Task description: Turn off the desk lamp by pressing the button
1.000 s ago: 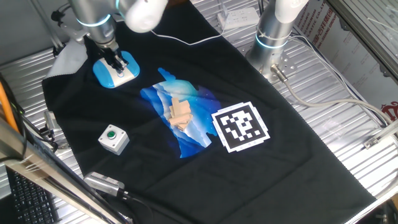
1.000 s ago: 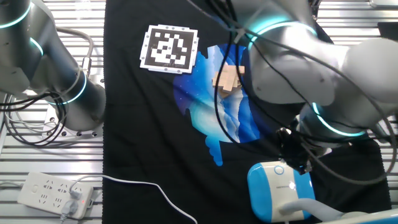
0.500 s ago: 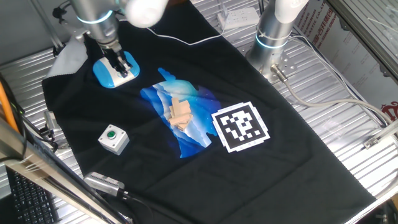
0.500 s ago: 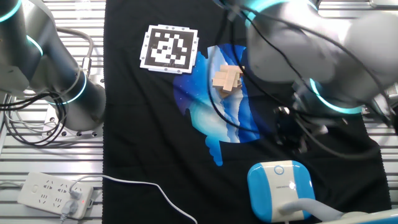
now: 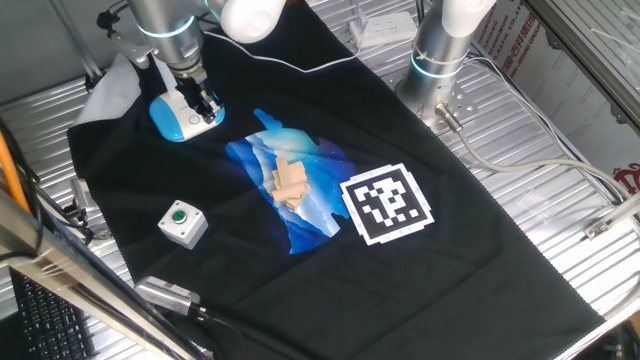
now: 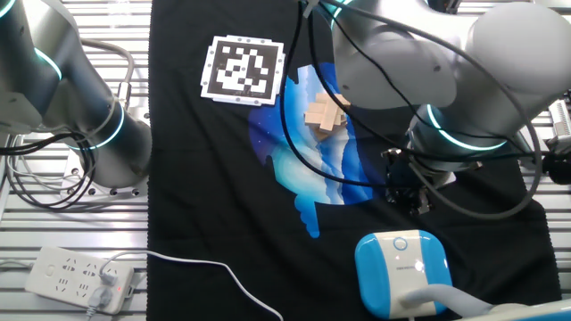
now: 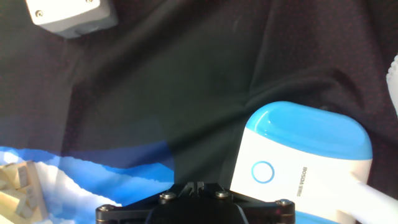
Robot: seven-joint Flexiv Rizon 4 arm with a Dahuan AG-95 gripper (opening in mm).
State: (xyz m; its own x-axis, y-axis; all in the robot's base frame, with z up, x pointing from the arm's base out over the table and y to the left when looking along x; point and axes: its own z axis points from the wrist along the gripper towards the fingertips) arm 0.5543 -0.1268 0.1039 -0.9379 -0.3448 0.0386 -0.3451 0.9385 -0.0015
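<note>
The desk lamp (image 5: 178, 117) stands at the far left of the black cloth, with a light-blue oval base and a white top. It also shows in the other fixed view (image 6: 400, 267) and the hand view (image 7: 311, 155). The button (image 7: 262, 172) is a faint blue ring on the white top face. My gripper (image 5: 207, 104) hangs just off the lamp's edge, toward the cloth's middle, and does not touch it (image 6: 406, 194). In the hand view its fingertips (image 7: 198, 186) meet, shut on nothing, left of the button.
A grey box with a green push-button (image 5: 182, 222) sits near the cloth's front left (image 7: 68, 15). Wooden blocks (image 5: 290, 181) lie on a blue patch beside a printed marker (image 5: 387, 206). A second arm's base (image 5: 440, 50) stands at the back. A power strip (image 6: 76, 278) lies off the cloth.
My gripper was down on the lamp's white top face; it has lifted off and drawn back toward the middle of the cloth. The lamp has not moved.
</note>
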